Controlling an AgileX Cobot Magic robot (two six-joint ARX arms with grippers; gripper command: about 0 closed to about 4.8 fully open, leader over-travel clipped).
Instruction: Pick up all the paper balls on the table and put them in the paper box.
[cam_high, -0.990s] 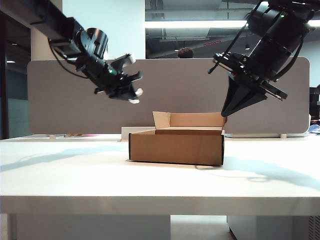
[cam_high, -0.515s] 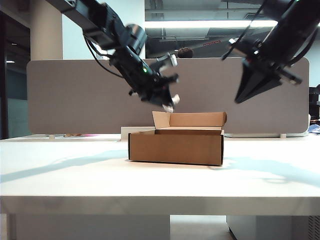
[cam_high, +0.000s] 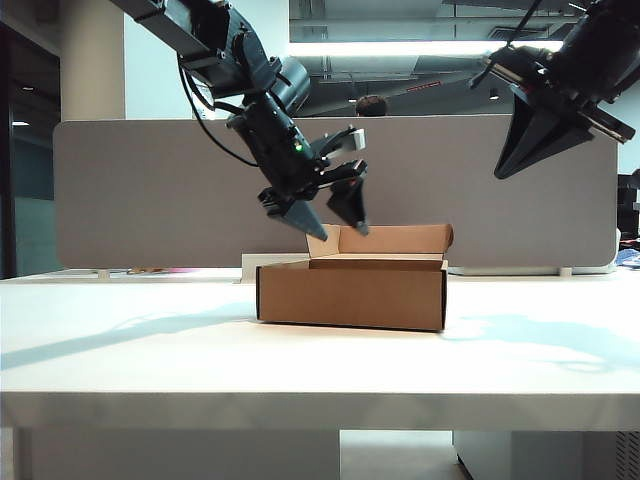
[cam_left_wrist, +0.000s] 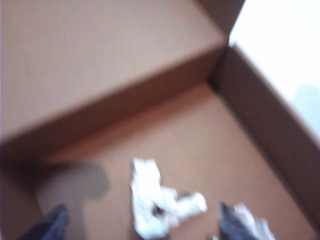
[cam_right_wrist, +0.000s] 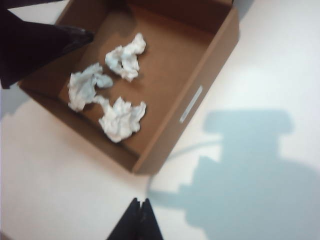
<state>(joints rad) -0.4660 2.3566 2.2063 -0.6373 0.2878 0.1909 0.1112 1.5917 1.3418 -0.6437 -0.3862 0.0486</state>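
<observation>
Paper balls (cam_right_wrist: 121, 119) are seen inside the paper box (cam_high: 350, 293); the left gripper (cam_high: 333, 213) is spread empty above it, the right gripper (cam_high: 528, 150) closed; withdrawal seems next.

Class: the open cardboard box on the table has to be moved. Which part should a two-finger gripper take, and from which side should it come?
Grip the box by its long side wall, on the side facing away from the raised lid flap, coming down from above with one finger inside and one outside. That wall is thin, straight and upright. The paper balls lie close to it, so place the inner finger with care.
</observation>
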